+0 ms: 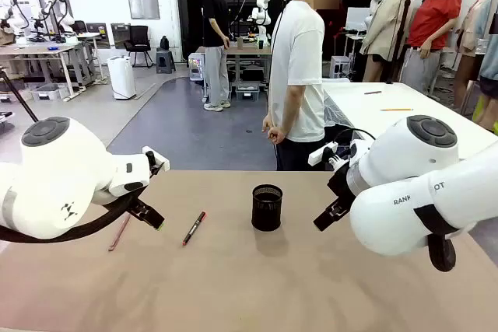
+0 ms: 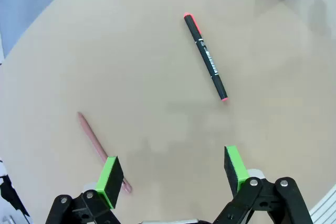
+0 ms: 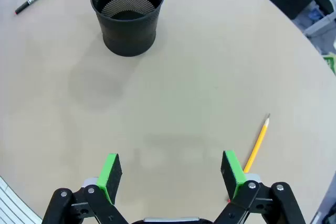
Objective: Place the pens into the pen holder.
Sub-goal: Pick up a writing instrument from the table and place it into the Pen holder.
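Three pens lie flat on the table (image 1: 233, 293), none of them in the pen holder (image 3: 127, 14), which stands upright near the table's middle and looks empty through its mesh.

The count is one pinkish-red pencil (image 2: 94, 140), one black pen with red ends (image 2: 206, 56), one yellow pencil (image 3: 258, 142), one holder and two grippers.

The left gripper (image 2: 172, 169) hangs over the table with its green pads wide apart and nothing between them. In its wrist view the pinkish-red pencil sits at about 10 o'clock from the gap, its long axis running from 11 to 5 o'clock, and its lower end passes just beside the left-hand pad. The black pen lies farther off at 1 o'clock, on nearly the same slant, with the holder beyond it at 1 o'clock.

We judge the left arm nearer to both of these.

The right gripper (image 3: 170, 167) is likewise spread and empty. In its wrist view the yellow pencil lies at 3 o'clock, just outside the right-hand pad, with its axis from 1 to 7 o'clock and its tip pointing away. Its near end slips behind the pad, so we cannot tell whether they touch; probably not. The holder stands at 11 o'clock from this gripper, well apart.

We judge the right arm nearer to the yellow pencil. Each gripper would need a sideways shift and a wrist turn to straddle its pencil.
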